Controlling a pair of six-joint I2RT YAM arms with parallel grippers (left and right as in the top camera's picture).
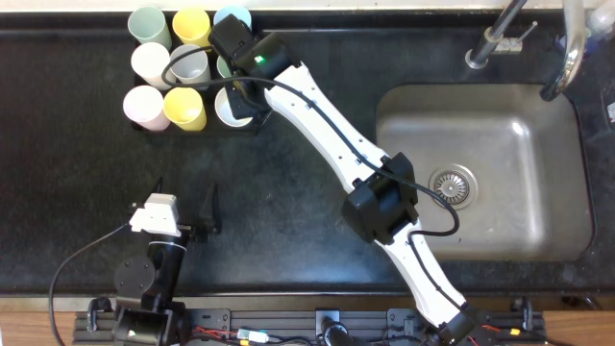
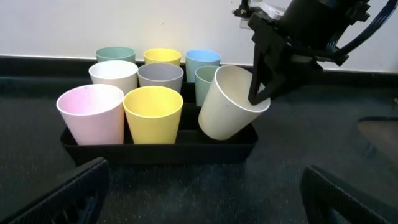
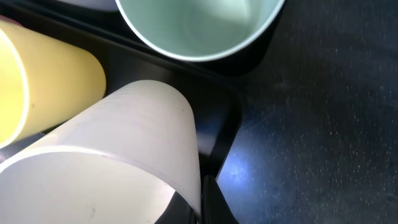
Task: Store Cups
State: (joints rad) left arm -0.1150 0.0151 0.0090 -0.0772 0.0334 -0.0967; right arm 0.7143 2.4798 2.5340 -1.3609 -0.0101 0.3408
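A kitchen – a stainless steel sink (image 1: 524, 207) is set into a dark speckled countertop (image 1: 288, 231), with a drain (image 1: 452, 185) in its floor, a metal faucet (image 1: 495, 37) behind it, and pastel cups (image 1: 183, 108) on the counter well apart from it.

Checked across cups (image 2: 153, 112), tray (image 2: 155, 153) and worktop (image 1: 269, 221): no legible text, label, brand, number or sign found on any surface.
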